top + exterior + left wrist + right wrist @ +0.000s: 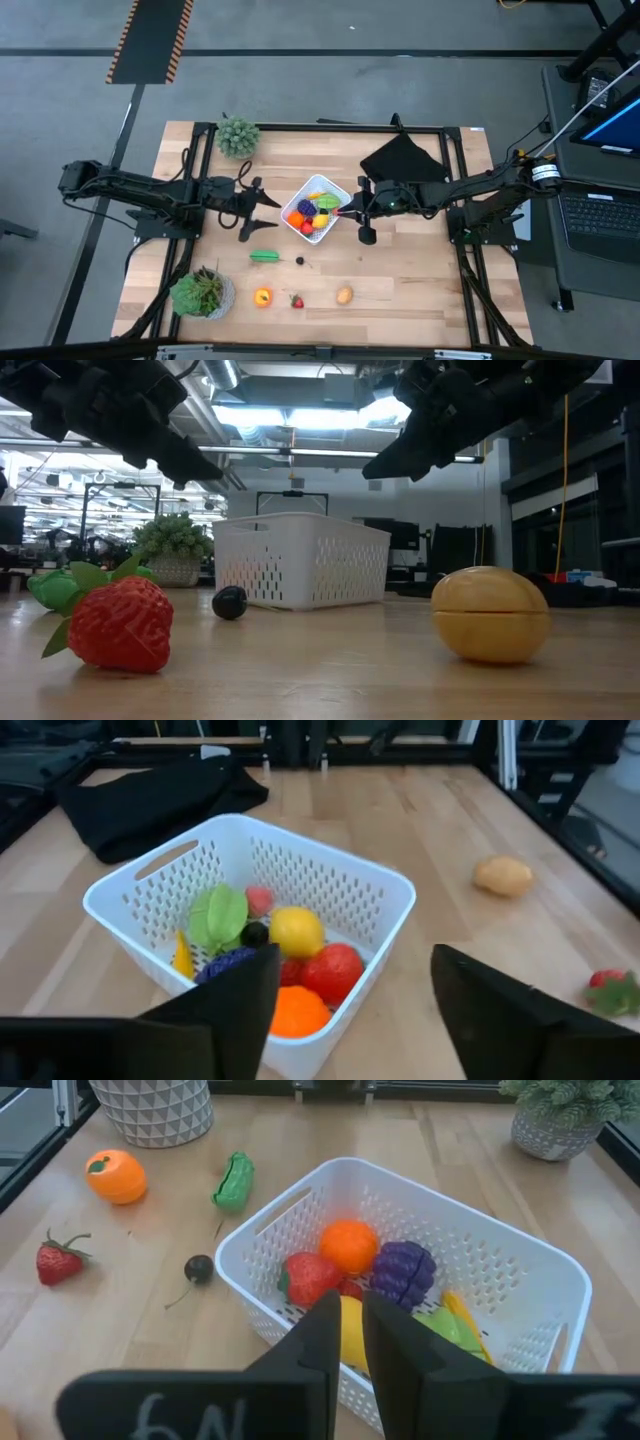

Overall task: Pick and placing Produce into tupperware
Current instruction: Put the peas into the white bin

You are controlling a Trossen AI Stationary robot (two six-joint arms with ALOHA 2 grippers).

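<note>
White perforated tupperware (317, 209) holds orange, lemon, strawberry, grapes, leaf; left gripper (350, 1005) spread wide, empty; right gripper (352, 1342) pinched narrow, empty.

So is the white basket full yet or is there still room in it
Partly full. The white basket holds a lemon, orange and purple grapes, among other pieces, all below its rim, with bare mesh floor still showing.

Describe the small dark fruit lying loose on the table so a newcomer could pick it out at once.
Start at the white basket in the middle of the wooden table. On the bare wood beside it, next to the green vegetable, lies a small dark round cherry. It is the smallest loose piece and the only near-black one.
</note>
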